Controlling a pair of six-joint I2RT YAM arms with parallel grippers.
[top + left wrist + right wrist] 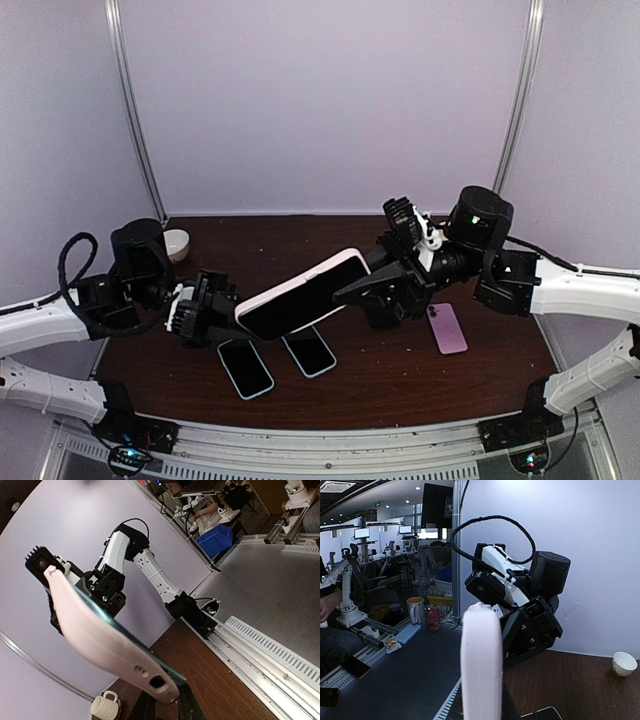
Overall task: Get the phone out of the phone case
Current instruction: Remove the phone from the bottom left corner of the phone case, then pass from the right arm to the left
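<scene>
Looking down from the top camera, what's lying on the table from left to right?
White cup, blue-edged phone, second blue-edged phone, purple phone. The cased phone held in the air overlaps them, so I skip it.

On the dark wooden tabletop point(400, 385) lie three spare phones. A blue-rimmed phone point(245, 368) sits near the front edge with a second blue-rimmed phone point(308, 351) just beside it on the right, both with dark faces up. A purple phone point(446, 328) lies well apart to the right. A white cup point(176, 243) stands at the far left corner. Beyond the tabletop are a red can point(433, 618) beside a mug point(416, 610).
</scene>
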